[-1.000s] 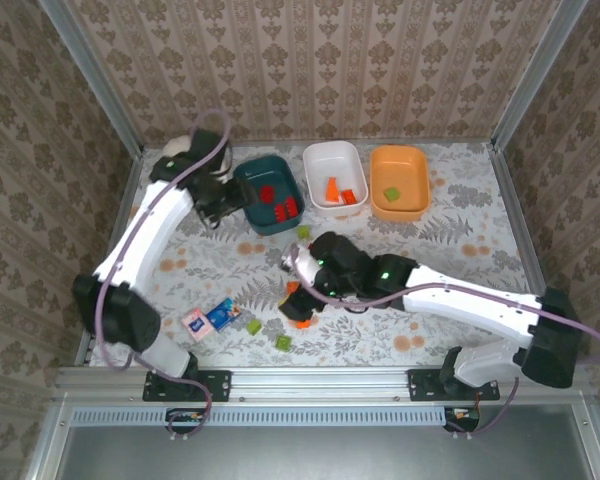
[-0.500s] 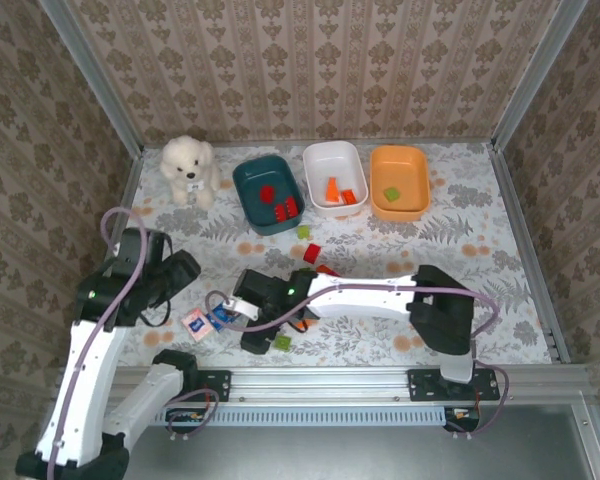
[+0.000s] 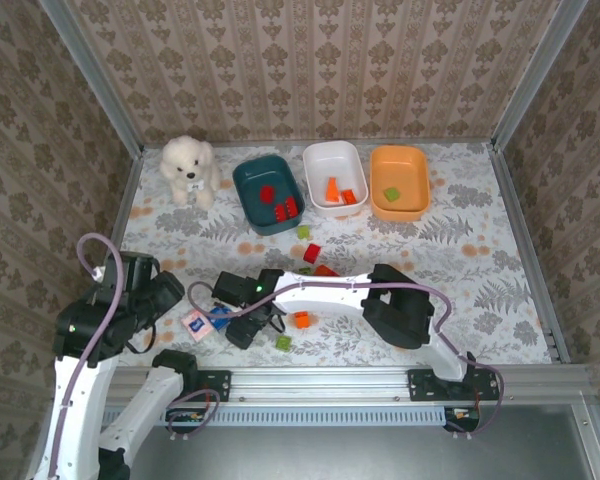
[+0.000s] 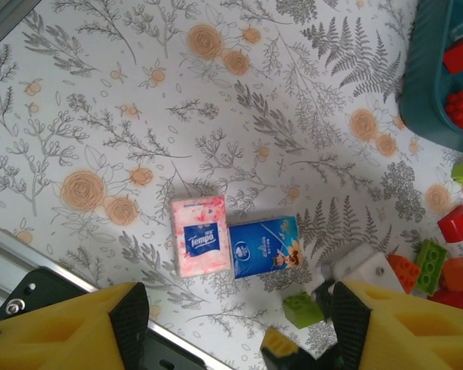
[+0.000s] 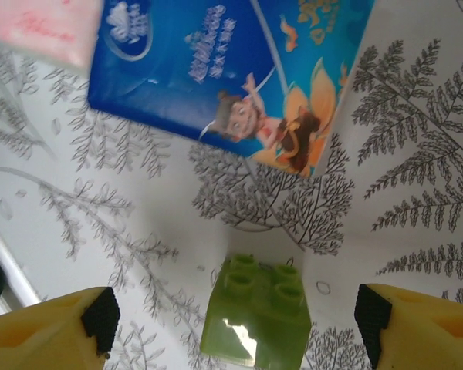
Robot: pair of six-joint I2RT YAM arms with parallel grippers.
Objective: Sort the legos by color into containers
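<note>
One light green brick (image 5: 256, 327) lies on its side on the flower-printed table (image 5: 417, 193). It is a smooth plastic block with four round studs, two by two. It is so nearly square that I cannot tell a long axis, and its edges are turned slightly off the line between the fingers. It lies midway between the yellow fingers (image 5: 77, 320) of the right pincer (image 5: 235, 327). Bare table shows on either side of it, so the jaws stand released and touch nothing. Close beside the brick lie two flat glossy packets (image 5: 231, 77), one blue and the other pink. From above, that pincer hangs low at the near left of the table, right next to the packets. A second green brick (image 3: 283, 342) and an orange brick (image 3: 301, 319) lie just to its right. A red brick (image 3: 312, 252) and a third green brick (image 3: 303, 232) lie farther back, toward the bins. Three rounded plastic bins stand side by side along the far edge. The teal bin (image 3: 238, 185) holds red bricks (image 3: 283, 208), the white bin (image 3: 335, 148) holds orange bricks (image 3: 332, 187), and the orange bin (image 3: 400, 151) holds one green piece (image 3: 391, 193). A white plush dog (image 3: 190, 168) sits left of the teal bin. The left pincer (image 4: 238, 317) hovers over the near left of the table, released, its fingers wide apart with nothing between them.
</note>
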